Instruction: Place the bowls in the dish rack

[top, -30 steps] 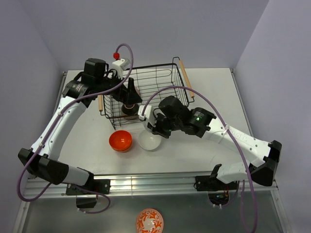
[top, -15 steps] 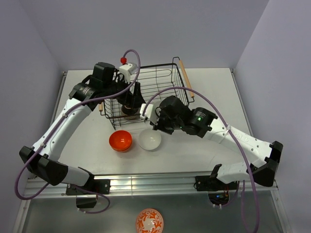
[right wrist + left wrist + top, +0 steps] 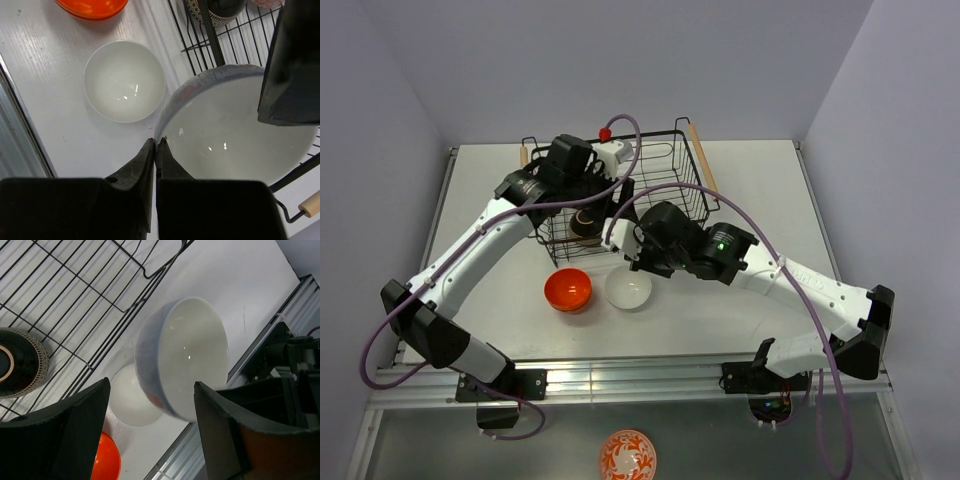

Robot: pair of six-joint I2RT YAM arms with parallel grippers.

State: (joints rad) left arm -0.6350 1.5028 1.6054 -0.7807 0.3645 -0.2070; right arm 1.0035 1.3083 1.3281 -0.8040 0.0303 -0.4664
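My right gripper (image 3: 156,140) is shut on the rim of a pale white bowl (image 3: 235,130) and holds it in the air at the near edge of the black wire dish rack (image 3: 660,160). My left gripper (image 3: 152,385) is open, its fingers close to this held bowl (image 3: 190,360) without touching it. In the top view the left gripper (image 3: 612,195) hangs over the rack, close to the right gripper (image 3: 635,252). A dark patterned bowl (image 3: 585,222) lies in the rack. A white bowl (image 3: 628,288) and an orange bowl (image 3: 567,289) stand on the table in front.
The rack has a wooden rod handle (image 3: 700,160) at each short end. An orange-and-white patterned bowl (image 3: 627,455) lies below the table's front rail. The two arms' purple cables arch over the rack. One left finger (image 3: 295,60) shows over the bowl in the right wrist view.
My left arm has swung right across the rack until its open fingers are close to the bowl held by my right gripper. The right gripper has moved slightly toward the rack.
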